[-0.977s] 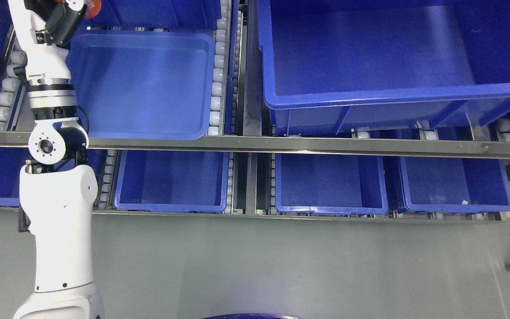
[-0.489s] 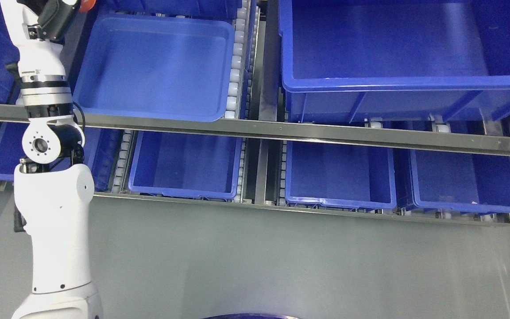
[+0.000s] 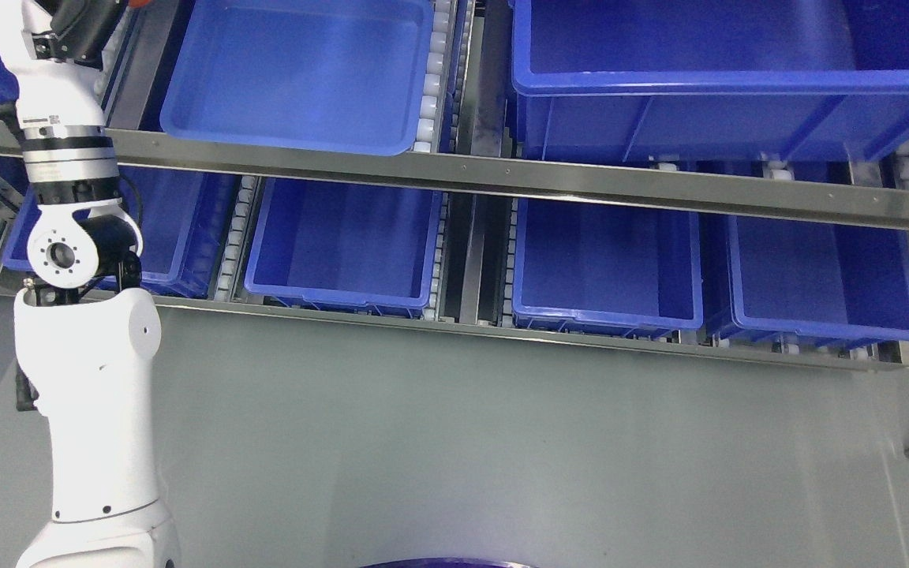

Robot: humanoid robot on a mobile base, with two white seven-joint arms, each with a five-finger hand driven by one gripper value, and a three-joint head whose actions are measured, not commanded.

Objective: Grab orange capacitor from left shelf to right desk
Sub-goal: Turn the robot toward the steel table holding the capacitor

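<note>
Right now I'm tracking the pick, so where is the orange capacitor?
In the head view only a sliver of the orange capacitor shows at the top-left edge, beside the left hand and just left of the shallow blue tray on the upper shelf.

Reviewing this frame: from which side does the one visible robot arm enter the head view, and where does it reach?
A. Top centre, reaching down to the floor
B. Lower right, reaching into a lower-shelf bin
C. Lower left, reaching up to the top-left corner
C: the white left arm rises from the bottom-left edge, crossing the steel shelf rail toward the top-left corner.
</note>
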